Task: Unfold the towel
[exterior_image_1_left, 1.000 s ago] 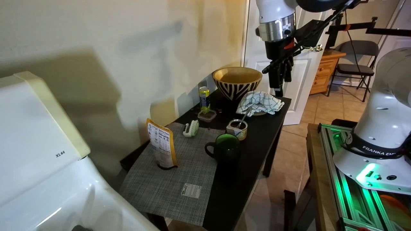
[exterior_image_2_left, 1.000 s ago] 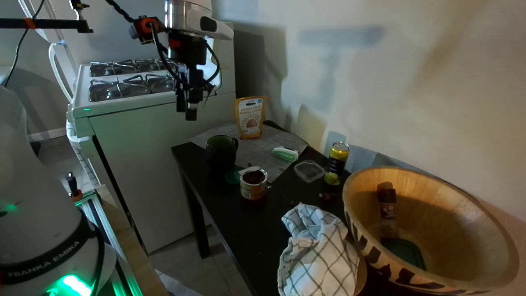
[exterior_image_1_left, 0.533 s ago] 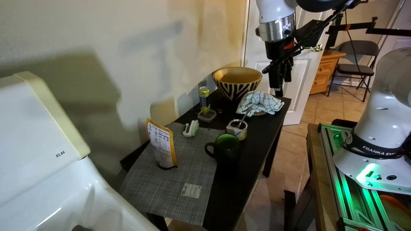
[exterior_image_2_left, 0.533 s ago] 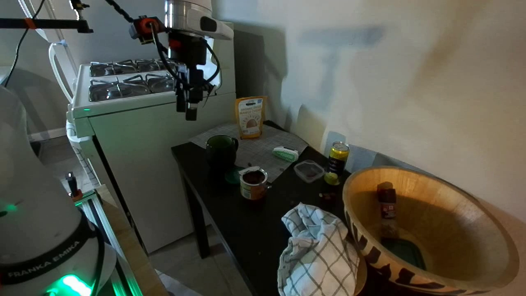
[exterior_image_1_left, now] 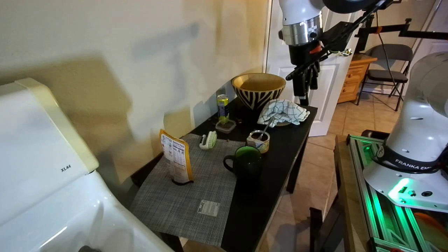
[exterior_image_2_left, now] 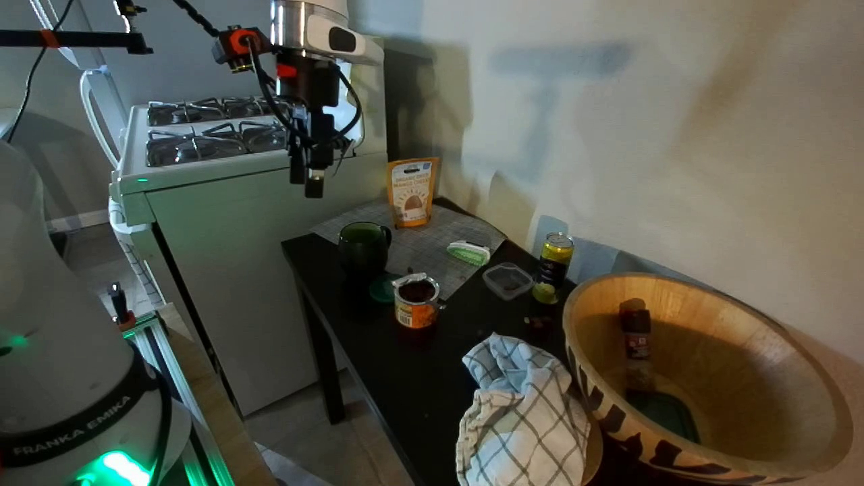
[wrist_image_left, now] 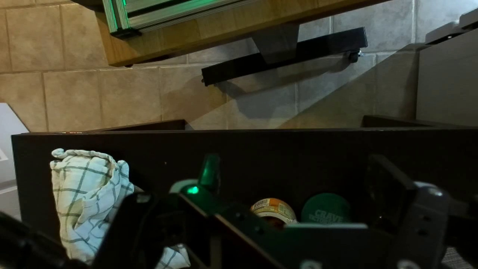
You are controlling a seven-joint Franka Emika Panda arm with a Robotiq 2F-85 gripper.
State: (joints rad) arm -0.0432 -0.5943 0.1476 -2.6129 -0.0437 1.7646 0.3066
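In the wrist view, the gripper (wrist_image_left: 295, 164) is over a dark table (wrist_image_left: 317, 147); its two fingers (wrist_image_left: 211, 173) stand wide apart and hold nothing. To their left, at the table's end, lies a crumpled white towel (wrist_image_left: 84, 194) with dark checks, partly hidden behind the gripper's body. Between the fingers, on the table, an orange tin (wrist_image_left: 274, 207) sits just beside a round green lid (wrist_image_left: 326, 209). In an exterior view, the robot arm (exterior_image_1_left: 303, 33) reaches down from the top edge with the gripper raised above the table. The towel is bunched in loose folds at the far end, just beside a wooden bowl (exterior_image_1_left: 259, 96) with black stripes. A spoon (exterior_image_1_left: 267, 126) leans in the open tin; near it stands a dark green mug (exterior_image_1_left: 247, 164). On a grey placemat (exterior_image_1_left: 210, 175) are an upright pouch (exterior_image_1_left: 177, 161) and a brush (exterior_image_1_left: 210, 140), with a clear plastic tub (exterior_image_1_left: 224, 130) and a yellow can (exterior_image_1_left: 223, 106) farther back. In an exterior view, a white stove (exterior_image_2_left: 270, 283) stands behind the arm. In the foreground the towel lies as a rumpled heap, a tan rim (exterior_image_2_left: 594, 455) showing under its side; the bowl beside it holds a small bottle (exterior_image_2_left: 636, 341). The gripper points down, well apart from the towel.
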